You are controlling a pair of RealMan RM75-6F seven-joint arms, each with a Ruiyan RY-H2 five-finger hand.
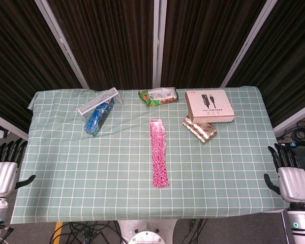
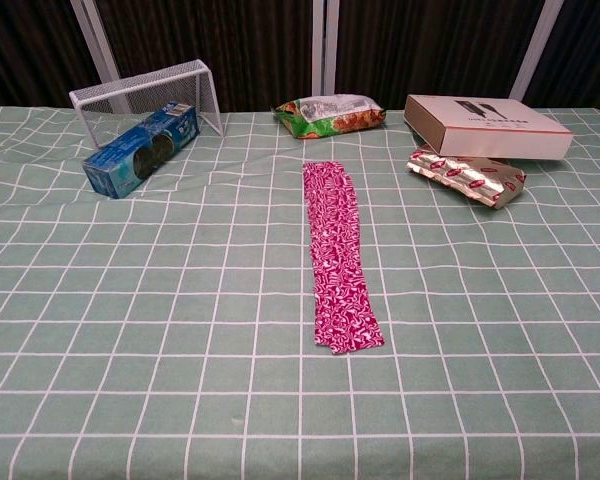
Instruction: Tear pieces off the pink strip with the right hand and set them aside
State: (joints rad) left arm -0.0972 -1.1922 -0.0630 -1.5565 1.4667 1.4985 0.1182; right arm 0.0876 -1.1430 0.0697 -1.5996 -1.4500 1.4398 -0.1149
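The pink strip (image 1: 158,152) lies flat and whole along the middle of the green checked tablecloth, running from the far side toward me; the chest view shows the pink strip (image 2: 337,255) as well. My right hand (image 1: 291,175) hangs off the table's right edge, fingers straight and apart, holding nothing. At the left edge my left hand (image 1: 4,170) sits the same way, fingers extended and empty. Both hands are far from the strip. Neither hand appears in the chest view.
A white wire rack (image 1: 99,100) and a blue packet (image 1: 98,116) sit at the back left. A green snack bag (image 1: 157,96) lies at the back centre. A white box (image 1: 209,105) and a red-silver packet (image 1: 200,128) are back right.
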